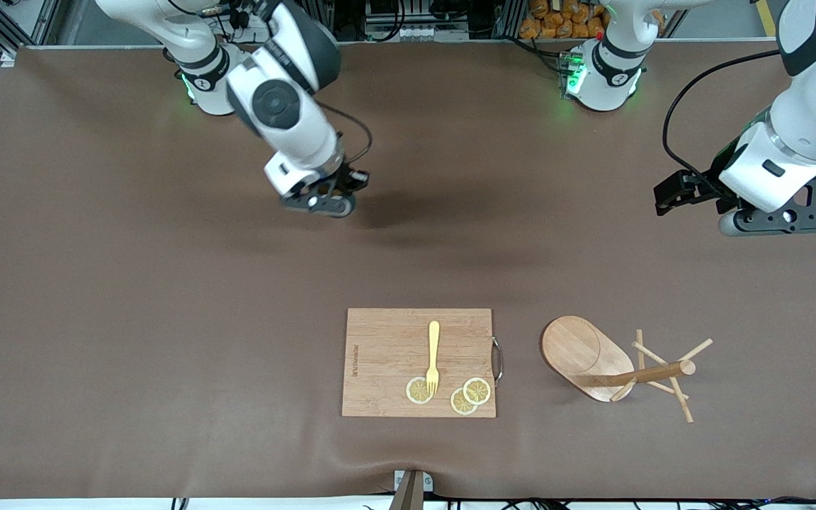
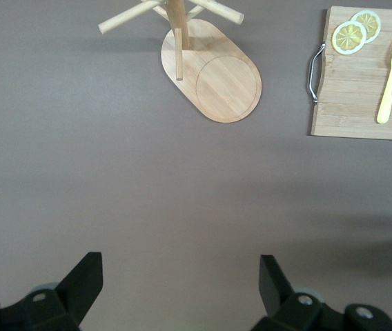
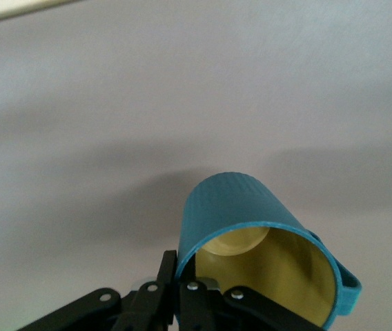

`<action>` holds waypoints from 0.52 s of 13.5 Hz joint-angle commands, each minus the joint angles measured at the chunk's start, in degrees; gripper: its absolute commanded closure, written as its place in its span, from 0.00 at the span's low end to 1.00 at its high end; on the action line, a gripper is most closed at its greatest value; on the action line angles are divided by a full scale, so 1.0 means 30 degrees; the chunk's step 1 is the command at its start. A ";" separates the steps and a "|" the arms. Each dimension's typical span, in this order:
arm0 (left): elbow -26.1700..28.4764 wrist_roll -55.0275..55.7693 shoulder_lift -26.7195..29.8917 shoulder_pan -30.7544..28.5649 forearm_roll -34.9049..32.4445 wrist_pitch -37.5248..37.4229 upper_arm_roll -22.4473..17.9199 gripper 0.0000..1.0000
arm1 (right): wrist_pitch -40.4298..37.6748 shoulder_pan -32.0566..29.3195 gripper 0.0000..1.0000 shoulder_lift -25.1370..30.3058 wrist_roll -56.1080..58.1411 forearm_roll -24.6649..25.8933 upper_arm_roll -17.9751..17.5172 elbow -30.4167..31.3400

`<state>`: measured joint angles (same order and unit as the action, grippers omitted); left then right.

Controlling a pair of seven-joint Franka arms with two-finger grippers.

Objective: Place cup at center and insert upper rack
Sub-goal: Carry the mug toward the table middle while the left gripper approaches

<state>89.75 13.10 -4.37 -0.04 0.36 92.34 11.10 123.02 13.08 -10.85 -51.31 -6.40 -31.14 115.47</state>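
The cup [image 3: 251, 207], dark teal with ribbed sides and a yellowish inside, hangs over the bare table with my right gripper [image 3: 182, 265] shut on its rim, one finger inside and one outside. In the front view the right gripper [image 1: 326, 202] is over the table's middle, toward the robots' side, and its hand hides the cup. The upper rack [image 1: 585, 350], a light wooden mug tree, stands on its oval base [image 2: 217, 76] beside the cutting board, toward the left arm's end. My left gripper [image 1: 780, 219] hovers open and holds nothing, its fingertips [image 2: 89, 272] wide apart over bare cloth.
A rectangular wooden cutting board [image 1: 380, 354] lies near the front camera's edge, carrying a yellow fork [image 1: 433, 354] and lemon slices [image 1: 470, 394]. A metal handle [image 1: 499, 361] sticks out of it toward the mug tree. Brown cloth covers the table [image 1: 132, 283].
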 commanded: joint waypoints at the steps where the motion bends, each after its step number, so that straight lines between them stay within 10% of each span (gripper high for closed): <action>1: 0.0084 0.0321 0.0079 -0.0017 -0.0325 0.0130 0.0138 0.00 | 0.0269 0.1493 1.00 -0.0919 -0.2430 0.0666 -0.0255 -0.0843; 7: 0.0084 0.0321 0.0050 0.0012 -0.0354 0.0130 0.0138 0.00 | 0.1444 0.3726 1.00 -0.4783 -0.7585 0.3974 -0.0313 -0.3007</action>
<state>89.83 13.10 -4.53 -0.03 0.36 92.38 11.13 128.22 22.86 -19.84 -68.76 2.20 -31.95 111.79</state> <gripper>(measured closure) 0.000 0.952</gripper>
